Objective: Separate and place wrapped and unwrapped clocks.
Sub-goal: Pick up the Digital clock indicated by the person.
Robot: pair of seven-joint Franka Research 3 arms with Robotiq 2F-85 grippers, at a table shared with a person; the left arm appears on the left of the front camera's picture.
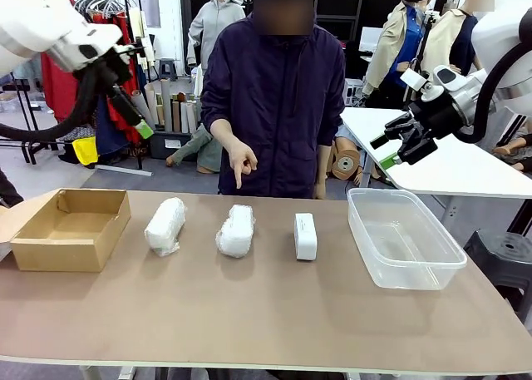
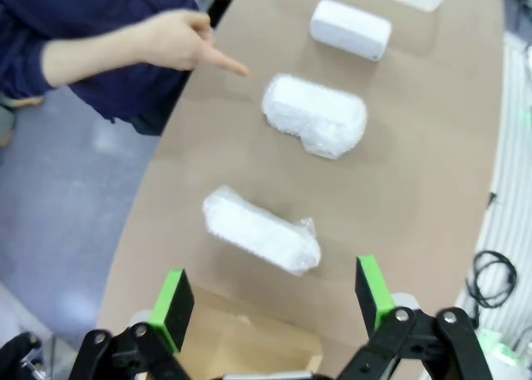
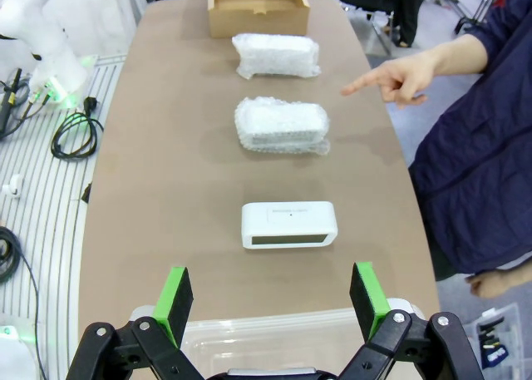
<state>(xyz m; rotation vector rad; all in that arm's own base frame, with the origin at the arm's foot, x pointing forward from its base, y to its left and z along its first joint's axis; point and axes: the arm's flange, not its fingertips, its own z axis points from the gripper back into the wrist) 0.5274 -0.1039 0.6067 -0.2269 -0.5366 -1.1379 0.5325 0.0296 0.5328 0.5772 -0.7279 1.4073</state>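
Two wrapped clocks in crinkly white padding lie in a row on the brown table: one (image 1: 165, 225) (image 2: 261, 230) (image 3: 275, 56) at the left, one (image 1: 236, 229) (image 2: 315, 115) (image 3: 281, 124) in the middle. To their right the unwrapped clock (image 1: 305, 235) (image 2: 350, 28) (image 3: 289, 224), a smooth white block, stands on its edge. My left gripper (image 1: 133, 114) (image 2: 274, 298) hangs open high above the table's left end. Over the right end, just as high, my right gripper (image 1: 386, 150) (image 3: 272, 297) is open too. A person's hand (image 1: 241, 162) (image 2: 179, 41) (image 3: 404, 76) points down toward the middle bundle.
An open cardboard box (image 1: 71, 229) (image 3: 258, 7) sits at the table's left end. A clear plastic bin (image 1: 403, 235) (image 3: 274, 338) sits at the right end, under my right gripper. The person stands at the far edge. A second white table (image 1: 449, 160) is behind on the right.
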